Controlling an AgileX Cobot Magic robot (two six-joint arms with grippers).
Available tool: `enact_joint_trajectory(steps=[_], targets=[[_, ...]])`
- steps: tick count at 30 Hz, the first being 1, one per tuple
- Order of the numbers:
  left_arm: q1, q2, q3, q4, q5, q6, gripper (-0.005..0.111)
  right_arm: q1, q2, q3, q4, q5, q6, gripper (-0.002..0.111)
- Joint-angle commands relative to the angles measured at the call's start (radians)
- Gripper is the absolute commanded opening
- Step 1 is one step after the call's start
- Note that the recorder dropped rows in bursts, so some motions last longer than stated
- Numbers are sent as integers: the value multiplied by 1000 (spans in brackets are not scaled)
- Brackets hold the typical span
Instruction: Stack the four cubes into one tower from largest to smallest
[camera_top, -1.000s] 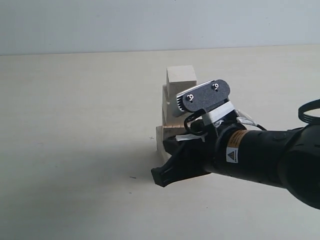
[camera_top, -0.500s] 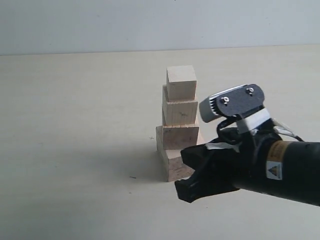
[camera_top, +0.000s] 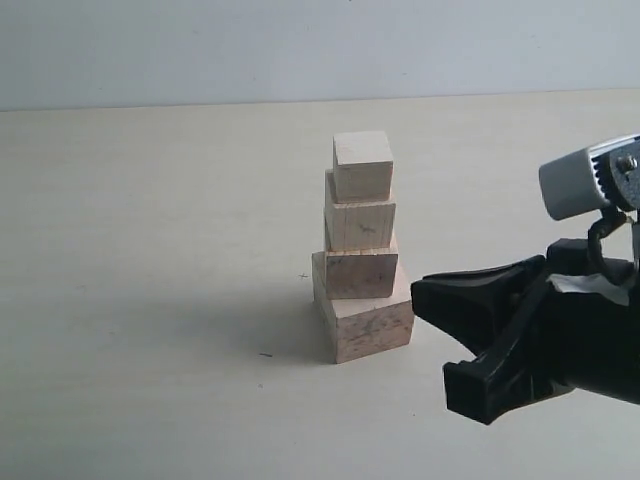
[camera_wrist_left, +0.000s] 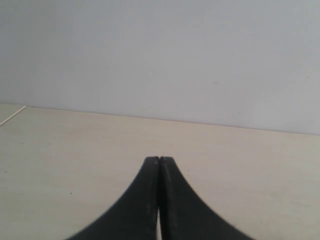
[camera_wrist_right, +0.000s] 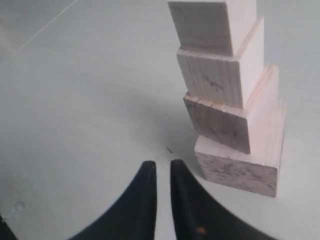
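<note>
The four cubes stand as one tower in the middle of the table. Its base is the widest speckled cube (camera_top: 370, 322) (camera_wrist_right: 240, 167), turned a little askew. On it sit the second speckled cube (camera_top: 358, 272) (camera_wrist_right: 225, 125), a paler cube (camera_top: 360, 222) (camera_wrist_right: 220, 80) and the smallest pale cube (camera_top: 362, 163) (camera_wrist_right: 207, 25) at the top. My right gripper (camera_top: 430, 340) (camera_wrist_right: 162, 164) hovers high to the right of the tower, clear of it. It is open by a narrow gap and holds nothing. My left gripper (camera_wrist_left: 159, 159) is shut and empty, and does not appear in the exterior view.
The pale table (camera_top: 150, 300) runs back to a light wall (camera_top: 300, 50). A small dark fleck (camera_top: 265, 354) (camera_wrist_right: 170, 150) lies on the table left of the tower's base.
My right gripper has pulled back to the right, away from the tower's base, uncovering the whole stack. Its fingers now show a gap. The tower has stayed standing.
</note>
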Motion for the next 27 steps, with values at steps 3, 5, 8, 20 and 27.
enact_joint_trajectory(steps=[3, 5, 8, 20, 27], targets=[[-7, -7, 4, -6, -1, -2, 0, 0, -15, 5, 0, 2, 55, 62], [-7, -7, 4, -6, -1, -2, 0, 0, -35, 5, 0, -8, 56, 68], [-7, -7, 4, -6, -1, -2, 0, -20, -53, 5, 0, -8, 63, 70], [-7, -7, 4, -6, -1, -1, 0, -241, -287, 11, -132, 35, 60, 71], [-7, -7, 4, -6, -1, -1, 0, -274, -398, 11, -132, 97, 60, 3]])
